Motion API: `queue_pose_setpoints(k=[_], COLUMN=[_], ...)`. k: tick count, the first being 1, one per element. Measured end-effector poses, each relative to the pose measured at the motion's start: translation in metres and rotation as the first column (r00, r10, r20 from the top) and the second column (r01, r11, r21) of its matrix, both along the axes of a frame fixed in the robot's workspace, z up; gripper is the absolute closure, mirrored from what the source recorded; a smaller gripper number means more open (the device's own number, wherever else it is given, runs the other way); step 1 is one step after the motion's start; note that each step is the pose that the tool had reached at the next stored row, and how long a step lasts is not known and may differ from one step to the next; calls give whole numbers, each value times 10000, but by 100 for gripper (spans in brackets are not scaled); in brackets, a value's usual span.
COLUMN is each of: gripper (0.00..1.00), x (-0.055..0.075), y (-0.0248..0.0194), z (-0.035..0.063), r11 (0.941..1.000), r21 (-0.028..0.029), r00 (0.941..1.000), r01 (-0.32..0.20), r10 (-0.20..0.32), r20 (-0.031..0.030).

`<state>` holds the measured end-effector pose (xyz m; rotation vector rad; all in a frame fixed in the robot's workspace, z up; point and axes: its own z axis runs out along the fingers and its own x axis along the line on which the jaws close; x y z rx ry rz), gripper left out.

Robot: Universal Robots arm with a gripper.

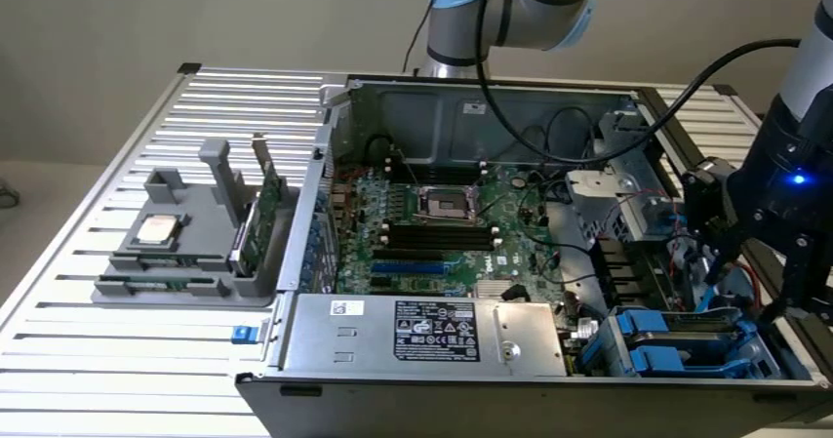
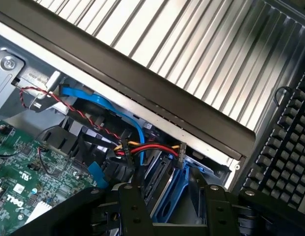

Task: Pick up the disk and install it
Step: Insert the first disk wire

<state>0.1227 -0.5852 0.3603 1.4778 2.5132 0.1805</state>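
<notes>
While a grey tray (image 1: 195, 284) with a chip (image 1: 158, 228) and a green card (image 1: 269, 209) sits well off from the pincer (image 1: 748, 287) at the exterior view's left, the open computer case (image 1: 430, 116) spreads its motherboard (image 1: 443, 238) between them. Further right, the disk (image 2: 174, 201) stands on edge in its blue carrier directly between the pincer's fingers (image 2: 132, 206), low in the case's corner bay beneath red, yellow and blue cables (image 2: 152, 149). Spread fairly wide, the jaws do not yet press against the carrier's two sides or hold the disk.
</notes>
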Motion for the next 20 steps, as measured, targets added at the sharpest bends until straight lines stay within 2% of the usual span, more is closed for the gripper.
queue_pose_setpoints(k=[2,8,15,18,20], gripper=[51,51,51,51,51], x=[1,13,14,15,16], y=[-5,-31,-138,-164,-165], z=[20,20,-66,-119,-139], r11=[10000,9994,9981,9973,9959], r21=[20,22,42,88,158], r00=[10000,9994,9981,9973,9960], r01=[80,339,613,732,894], r10=[-80,-339,-613,-732,-894], r20=[0,0,-1,-4,-10])
